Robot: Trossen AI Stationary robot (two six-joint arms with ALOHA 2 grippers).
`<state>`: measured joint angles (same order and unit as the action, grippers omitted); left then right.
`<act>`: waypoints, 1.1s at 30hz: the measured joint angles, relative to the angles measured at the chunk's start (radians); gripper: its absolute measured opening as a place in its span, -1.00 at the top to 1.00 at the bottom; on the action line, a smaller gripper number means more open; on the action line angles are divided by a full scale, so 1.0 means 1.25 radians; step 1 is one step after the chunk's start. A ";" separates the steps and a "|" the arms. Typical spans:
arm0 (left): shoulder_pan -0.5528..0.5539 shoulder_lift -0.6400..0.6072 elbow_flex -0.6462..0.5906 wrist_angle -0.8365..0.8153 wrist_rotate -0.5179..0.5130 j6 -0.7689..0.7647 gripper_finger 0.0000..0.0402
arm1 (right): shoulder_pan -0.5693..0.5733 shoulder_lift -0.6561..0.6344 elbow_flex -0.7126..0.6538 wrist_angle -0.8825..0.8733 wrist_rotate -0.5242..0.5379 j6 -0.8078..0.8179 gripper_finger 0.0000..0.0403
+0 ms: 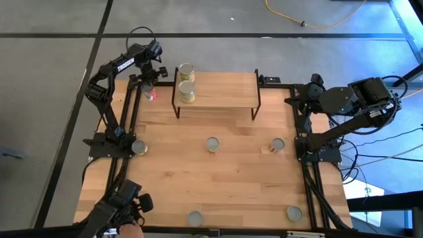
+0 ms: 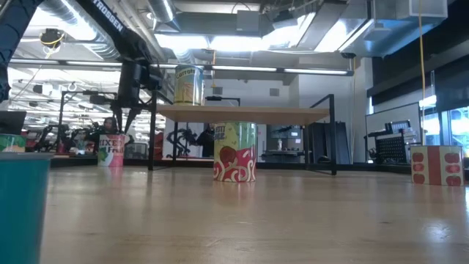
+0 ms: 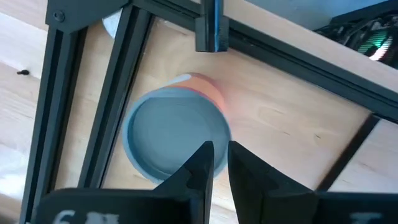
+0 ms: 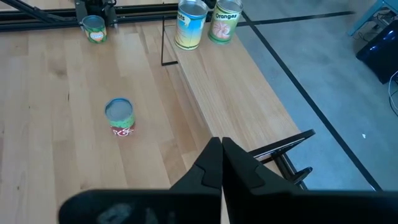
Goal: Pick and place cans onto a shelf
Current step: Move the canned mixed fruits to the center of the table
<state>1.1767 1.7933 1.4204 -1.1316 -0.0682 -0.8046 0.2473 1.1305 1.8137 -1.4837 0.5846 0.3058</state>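
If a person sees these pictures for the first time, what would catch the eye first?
Probably the two cans standing together at the left end of the shelf, the only ones on it. Next, the left gripper hanging just above a red-labelled can on the table beside the shelf's left legs, fingers nearly together. More cans stand scattered over the table, and the right gripper waits shut at the right edge.

Two cans point(image 1: 187, 83) stand upright at the left end of the shelf point(image 1: 221, 90); six others dot the table.
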 joint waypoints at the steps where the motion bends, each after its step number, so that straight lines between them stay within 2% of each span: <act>1: -0.002 -0.002 0.000 0.001 -0.007 0.000 0.79 | 0.000 0.000 0.000 0.000 0.000 0.000 1.00; 14: -0.028 -0.002 0.000 0.033 -0.043 0.002 0.79 | 0.000 0.000 0.000 -0.001 0.000 -0.021 1.00; 33: -0.028 -0.005 -0.099 0.044 -0.057 0.010 0.79 | 0.000 0.000 0.000 -0.001 -0.001 -0.020 1.00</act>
<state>1.1414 1.7872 1.2968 -1.0768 -0.1398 -0.7921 0.2473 1.1305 1.8137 -1.4853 0.5838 0.2802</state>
